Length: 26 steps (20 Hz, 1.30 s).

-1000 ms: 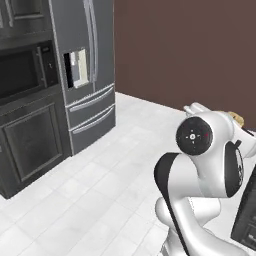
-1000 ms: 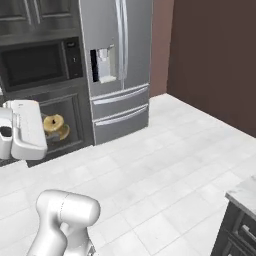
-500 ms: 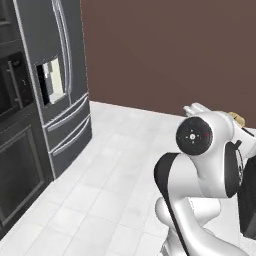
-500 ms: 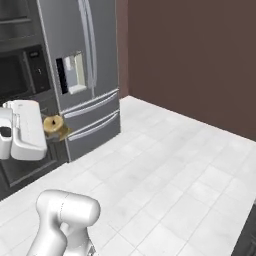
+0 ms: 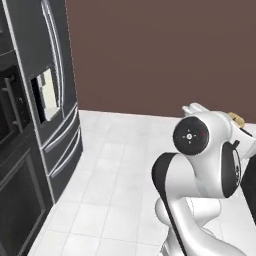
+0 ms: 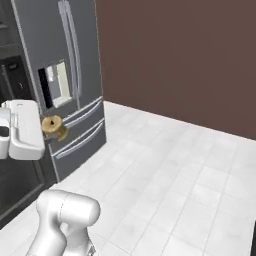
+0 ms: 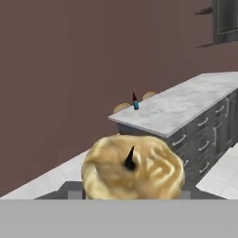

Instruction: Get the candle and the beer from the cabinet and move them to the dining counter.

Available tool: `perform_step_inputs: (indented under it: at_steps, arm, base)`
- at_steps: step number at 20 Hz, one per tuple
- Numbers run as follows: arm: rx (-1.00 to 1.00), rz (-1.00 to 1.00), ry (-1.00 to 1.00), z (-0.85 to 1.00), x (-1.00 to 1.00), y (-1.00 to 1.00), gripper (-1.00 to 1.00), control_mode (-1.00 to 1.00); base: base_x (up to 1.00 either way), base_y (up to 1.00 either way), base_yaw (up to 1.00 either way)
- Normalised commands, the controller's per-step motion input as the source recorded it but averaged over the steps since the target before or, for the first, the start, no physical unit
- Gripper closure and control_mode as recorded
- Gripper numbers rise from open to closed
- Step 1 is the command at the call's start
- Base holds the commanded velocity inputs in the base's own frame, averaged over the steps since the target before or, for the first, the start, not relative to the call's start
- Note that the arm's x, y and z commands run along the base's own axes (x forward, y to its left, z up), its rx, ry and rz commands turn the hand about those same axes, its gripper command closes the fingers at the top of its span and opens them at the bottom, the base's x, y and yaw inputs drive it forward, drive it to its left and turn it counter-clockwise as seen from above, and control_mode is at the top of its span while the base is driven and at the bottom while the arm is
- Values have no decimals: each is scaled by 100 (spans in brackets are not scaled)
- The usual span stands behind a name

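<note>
Between the jaws of the gripper (image 6: 54, 128), partly closed around it, sits the candle (image 7: 132, 167), pale yellow with a dark wick. Far beyond stands the dining counter (image 7: 186, 104), a small bottle (image 7: 135, 101) at its left end; the fridge (image 6: 65, 80) stands at left in the base views.

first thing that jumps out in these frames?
The candle, a lumpy pale-yellow stub with a black wick, looms close in the hand view, held in the gripper. Behind it the beer already stands on the dining counter. In the base views, the steel fridge dominates the left.
</note>
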Motion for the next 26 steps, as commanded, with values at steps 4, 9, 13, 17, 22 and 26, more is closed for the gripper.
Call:
perform_step_inputs:
  at_steps: [4, 9, 13, 17, 22, 26]
  arm:
    - [0, 0, 0, 0, 0, 0, 100, 100]
    - [0, 0, 0, 0, 0, 0, 100, 100]
    - [0, 0, 0, 0, 0, 0, 100, 100]
    - [0, 0, 0, 0, 0, 0, 100, 100]
    - [0, 0, 0, 0, 0, 0, 100, 100]
    - [0, 0, 0, 0, 0, 0, 100, 100]
  base:
    - [78, 27, -34]
    - [80, 11, -34]
    - [76, 8, -38]
    - [71, 12, -41]
    - [68, 18, -43]
    - [63, 30, -45]
